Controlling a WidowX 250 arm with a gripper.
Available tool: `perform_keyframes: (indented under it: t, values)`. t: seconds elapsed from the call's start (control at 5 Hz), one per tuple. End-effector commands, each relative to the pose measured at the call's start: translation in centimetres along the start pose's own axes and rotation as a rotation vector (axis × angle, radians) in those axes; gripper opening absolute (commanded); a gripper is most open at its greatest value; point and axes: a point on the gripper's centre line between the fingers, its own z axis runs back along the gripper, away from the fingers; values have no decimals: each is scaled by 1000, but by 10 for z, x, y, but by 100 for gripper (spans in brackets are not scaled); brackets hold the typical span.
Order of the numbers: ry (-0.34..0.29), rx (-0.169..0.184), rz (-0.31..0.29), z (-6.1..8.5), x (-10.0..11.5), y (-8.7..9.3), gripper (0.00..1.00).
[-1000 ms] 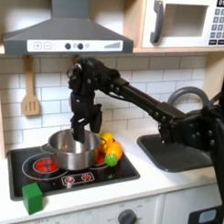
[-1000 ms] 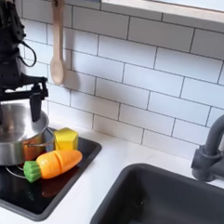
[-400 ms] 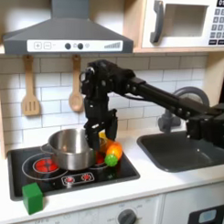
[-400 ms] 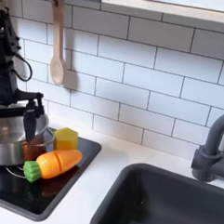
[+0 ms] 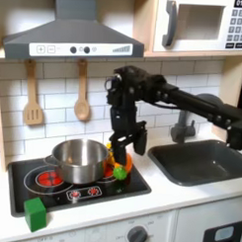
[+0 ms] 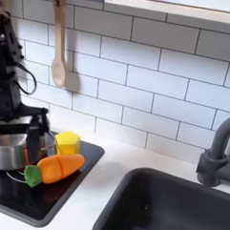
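Observation:
My gripper point(image 5: 123, 150) hangs open, fingers pointing down, just past the right rim of a steel pot point(image 5: 77, 159) in the first exterior view. It is in front of an orange toy carrot point(image 5: 119, 168) and a yellow toy piece point(image 5: 114, 152) on the stove's right part. In the second exterior view the gripper point(image 6: 22, 138) is between the pot point(image 6: 6, 151) and the yellow piece point(image 6: 67, 141), with the carrot point(image 6: 55, 168) lying to its right. Nothing is between the fingers.
A black toy stove point(image 5: 51, 188) carries the pot, with a green block point(image 5: 34, 213) at its front left. A wooden slotted spatula and a wooden spoon hang on the tiled wall. A sink point(image 5: 206, 161) with a faucet point(image 6: 220, 159) lies to the right, and a hood and microwave are overhead.
The arm swung from above the pot toward the first exterior view's right and now hangs in front of the carrot and yellow piece. The pot and toys have not moved.

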Motion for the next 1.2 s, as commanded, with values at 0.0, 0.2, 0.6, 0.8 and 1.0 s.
perform_keyframes:
  t: [0.0,0.2,0.6,0.8,1.0]
  values:
    - [40,13,-52,-8,-30,-6,100]
    - [56,26,-77,-10,-39,-8,100]
    - [-15,-43,-109,-11,-49,-3,100]
    - [-13,-31,-119,-8,-52,-7,100]
    - [-25,-33,-117,-6,-52,-5,100]
